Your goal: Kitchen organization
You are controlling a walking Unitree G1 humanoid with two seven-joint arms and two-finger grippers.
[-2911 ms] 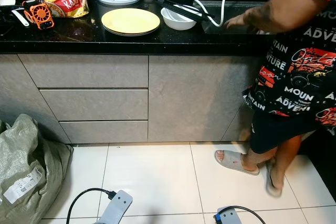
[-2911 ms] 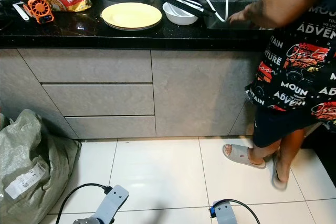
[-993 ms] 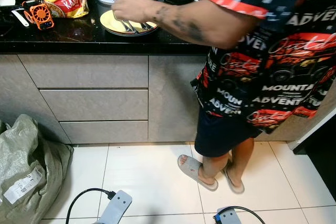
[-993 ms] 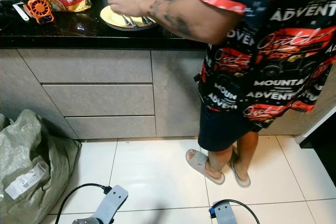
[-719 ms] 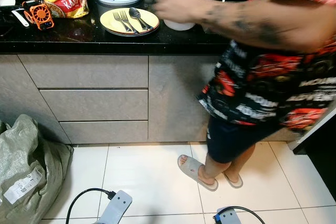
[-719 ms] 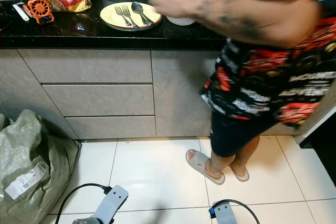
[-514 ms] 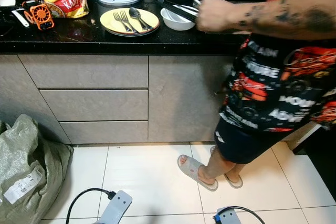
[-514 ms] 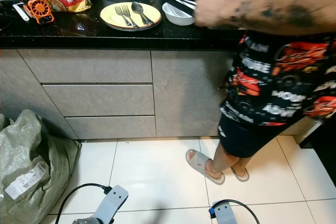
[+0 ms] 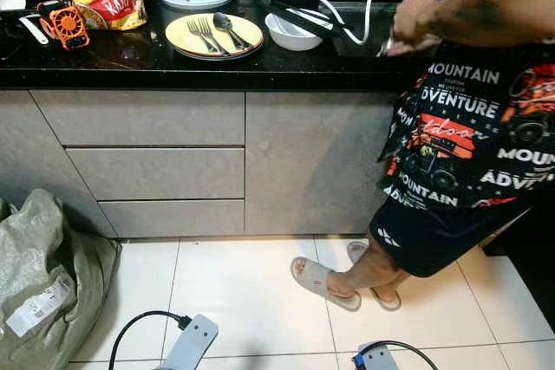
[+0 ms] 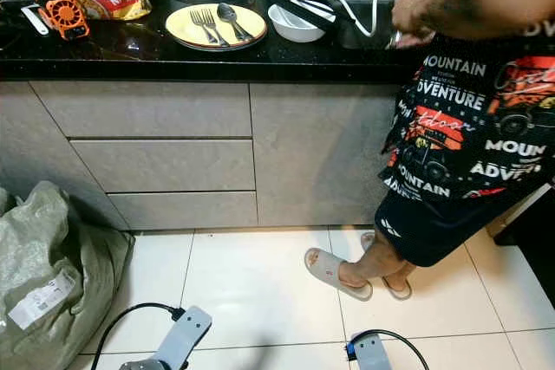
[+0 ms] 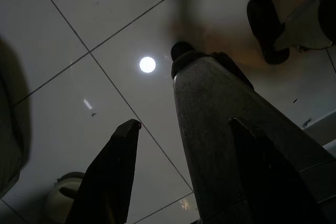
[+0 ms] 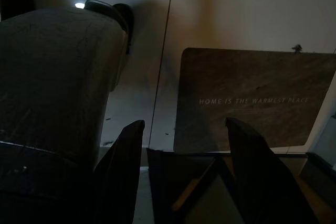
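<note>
Person's hand (image 9: 414, 22) back over sink (from plate) | yellow plate (image 9: 214, 35): forks, spoon | both pincers parted, idle

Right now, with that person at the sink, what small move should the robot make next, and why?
Probably wait. The person stands at the counter, hand over the sink, close to the yellow plate holding the cutlery. Both grippers hang open over the floor, left gripper, right gripper.
</note>
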